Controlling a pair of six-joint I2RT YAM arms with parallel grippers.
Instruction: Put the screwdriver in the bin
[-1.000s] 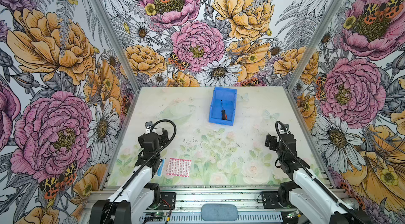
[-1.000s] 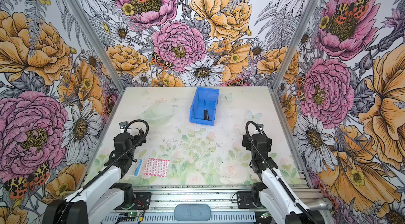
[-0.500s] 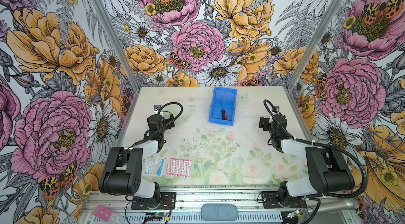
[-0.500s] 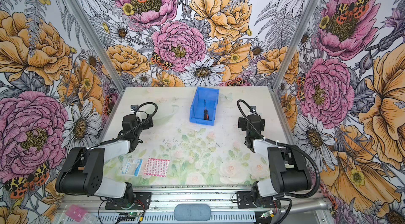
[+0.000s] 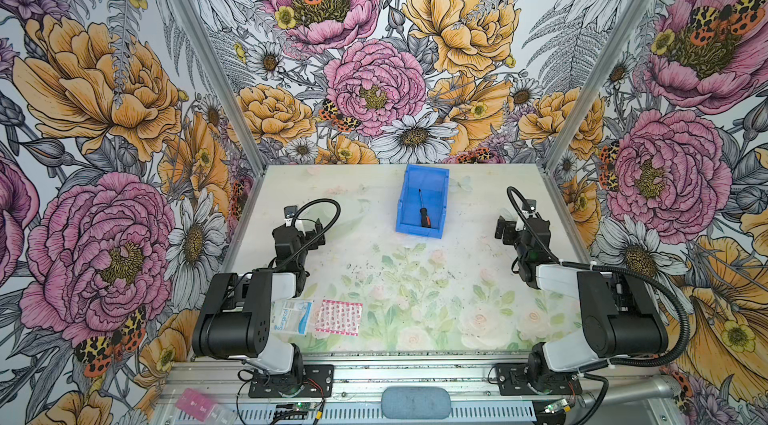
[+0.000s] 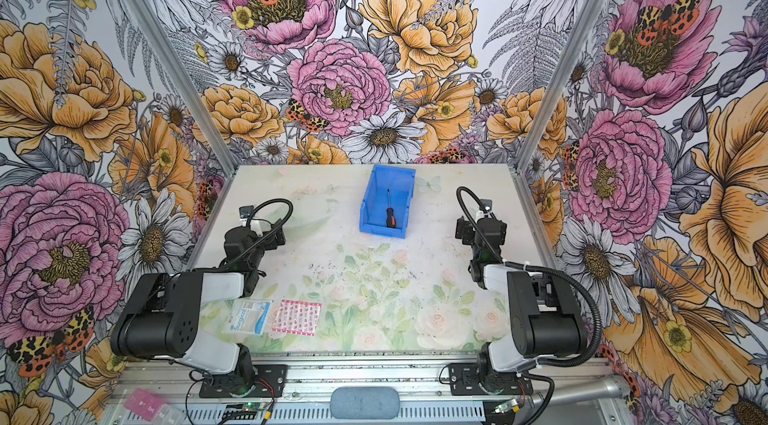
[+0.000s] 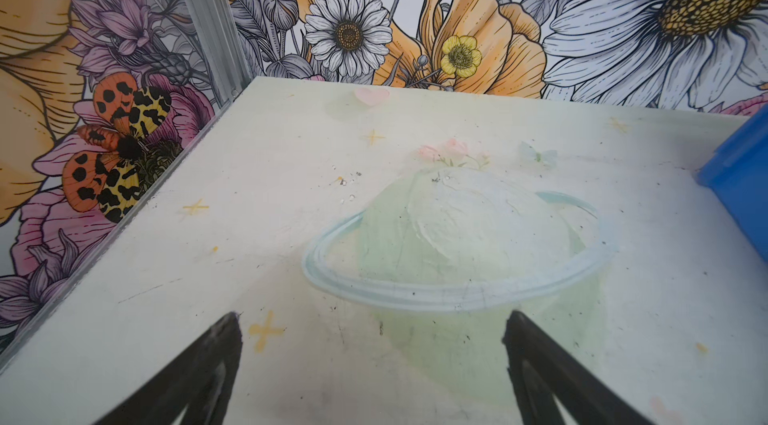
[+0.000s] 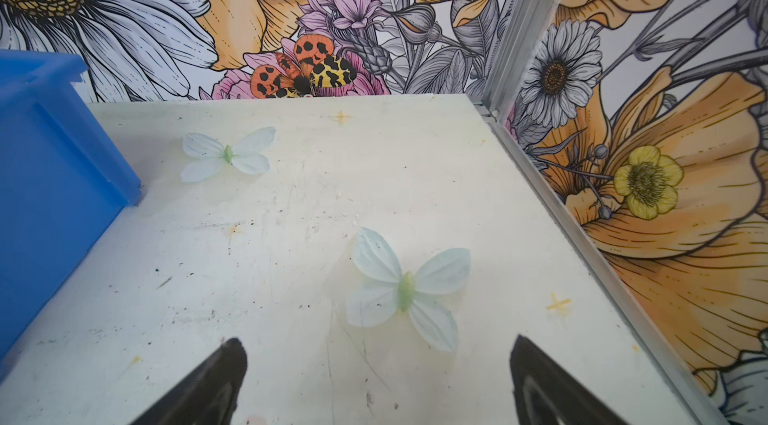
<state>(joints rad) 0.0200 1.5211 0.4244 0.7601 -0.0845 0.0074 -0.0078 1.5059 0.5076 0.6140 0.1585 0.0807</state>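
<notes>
You should have found the screwdriver (image 5: 422,215) lying flat on the floor of the bin (image 5: 417,233). Its handle pointed toward the low front lip and its shaft toward the back wall. Nothing touched it, so the task read as complete.

**Grippers**
- The left gripper (image 7: 372,319) hung over the table (image 5: 415,298), left of the bin and well apart from it. Its jaws were spread wide with nothing between them.
- The right gripper (image 8: 377,342) mirrored it on the far side of the bin, jaws likewise apart and empty.
- Each wrist view caught only a blue corner of the bin at its edge, so neither gripper was aimed into it.
- You could judge this a neutral stance. With the load delivered, open jaws and a clear stand-off kept both arms from disturbing the bin.

**Other items**
- The white pack (image 5: 293,315) and the pink pack (image 5: 337,318) lay side by side near the front edge. They had no part in the task.

**Change from the earlier frames**
- One second before, both arms were folded low at the front edge, and the left arm hid most of the white pack.
- Half a second before, they had already risen and reached forward nearly to the present pose, exposing that pack.
- Since then both had shifted slightly, the grippers a little outward.
- The screwdriver and the bin kept the same position throughout.
</notes>
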